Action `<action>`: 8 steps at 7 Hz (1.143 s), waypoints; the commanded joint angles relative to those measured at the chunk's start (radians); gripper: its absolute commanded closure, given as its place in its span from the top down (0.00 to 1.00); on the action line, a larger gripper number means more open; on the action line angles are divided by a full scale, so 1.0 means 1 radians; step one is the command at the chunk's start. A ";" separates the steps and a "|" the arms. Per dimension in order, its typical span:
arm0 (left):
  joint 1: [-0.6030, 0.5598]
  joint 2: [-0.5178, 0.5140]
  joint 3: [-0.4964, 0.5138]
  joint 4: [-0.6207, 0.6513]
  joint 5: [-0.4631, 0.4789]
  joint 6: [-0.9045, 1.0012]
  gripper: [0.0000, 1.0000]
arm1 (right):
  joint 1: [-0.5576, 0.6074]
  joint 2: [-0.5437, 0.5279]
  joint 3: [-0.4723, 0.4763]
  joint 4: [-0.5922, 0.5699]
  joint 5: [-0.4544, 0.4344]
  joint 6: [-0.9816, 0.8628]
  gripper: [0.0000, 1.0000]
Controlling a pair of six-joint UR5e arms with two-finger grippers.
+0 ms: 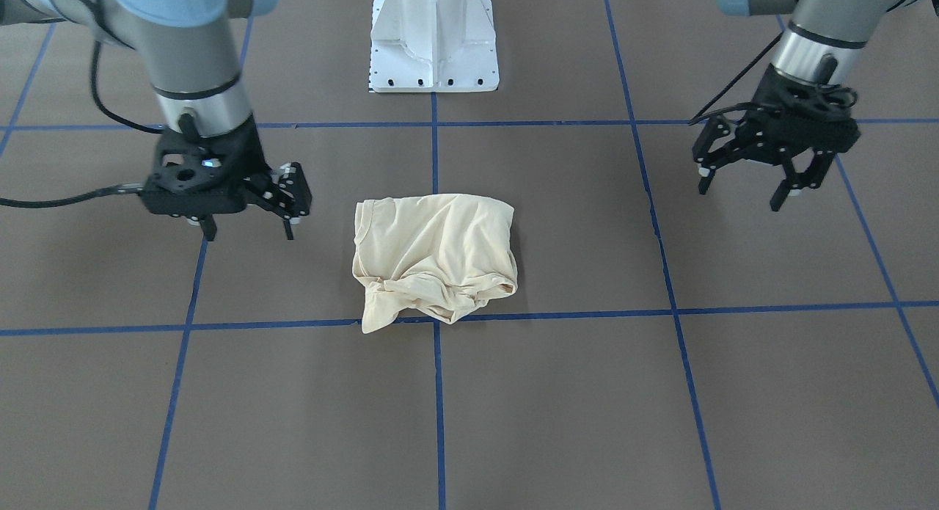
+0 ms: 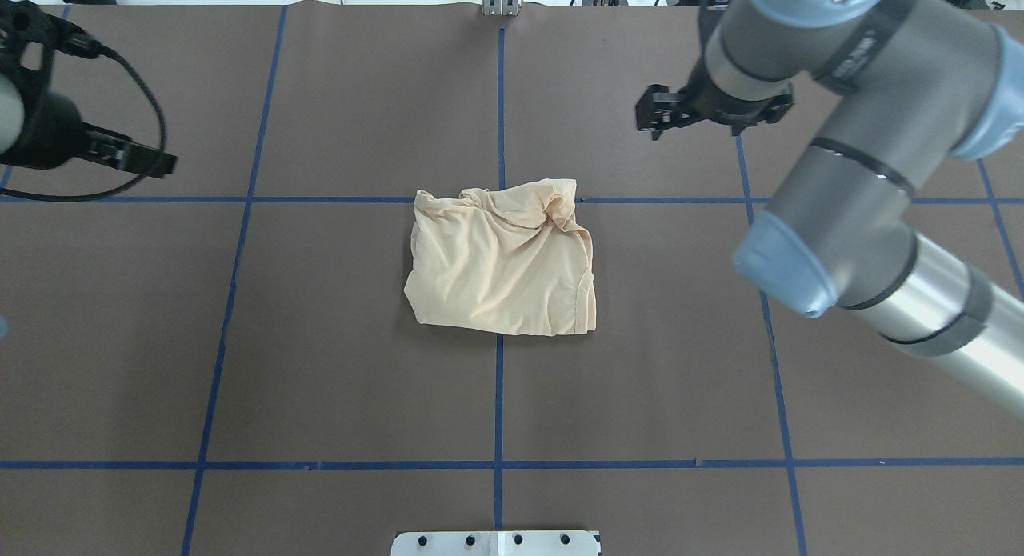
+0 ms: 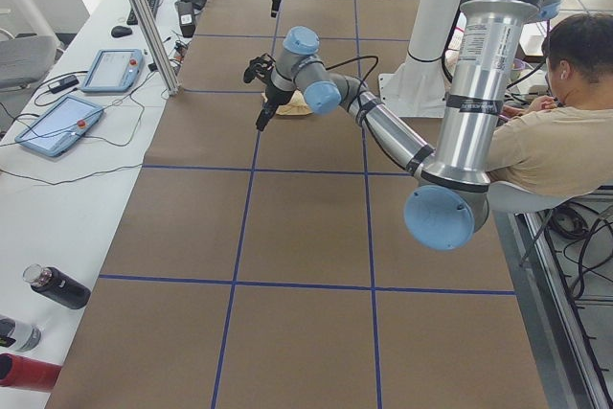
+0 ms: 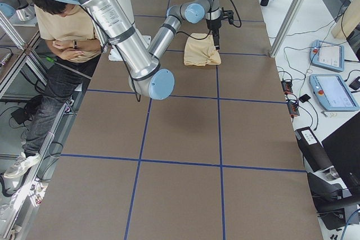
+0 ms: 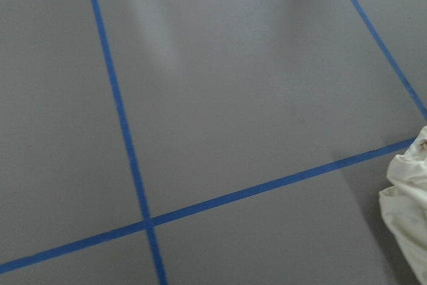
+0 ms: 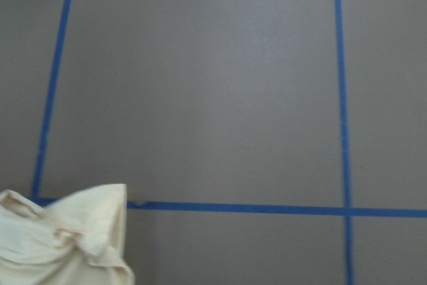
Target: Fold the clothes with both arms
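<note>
The pale cream-yellow T-shirt (image 1: 433,253) lies folded into a rumpled, roughly rectangular bundle at the table's middle (image 2: 504,260); its print is hidden. It shows at the edge of the left wrist view (image 5: 410,218) and the right wrist view (image 6: 60,245). My right gripper (image 1: 249,227) hovers open and empty beside the shirt, apart from it, also in the overhead view (image 2: 652,120). My left gripper (image 1: 741,191) hangs open and empty farther off on the other side, near the table's edge in the overhead view (image 2: 152,162).
The white pedestal base (image 1: 433,48) stands at the robot's side of the brown table, which carries a grid of blue tape lines (image 1: 436,143). A seated person (image 3: 565,131) is beside the base. Tablets (image 3: 57,124) and bottles (image 3: 57,286) lie on the side bench.
</note>
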 commanded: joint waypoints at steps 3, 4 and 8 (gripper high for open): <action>-0.513 0.121 0.196 0.024 -0.209 0.759 1.00 | 0.463 -0.413 0.048 -0.013 0.344 -0.816 0.99; -0.570 0.144 0.268 0.013 -0.237 0.777 1.00 | 0.558 -0.516 0.044 -0.013 0.387 -0.869 1.00; -0.659 0.203 0.420 -0.024 -0.272 0.782 1.00 | 0.673 -0.776 -0.157 0.233 0.349 -0.876 1.00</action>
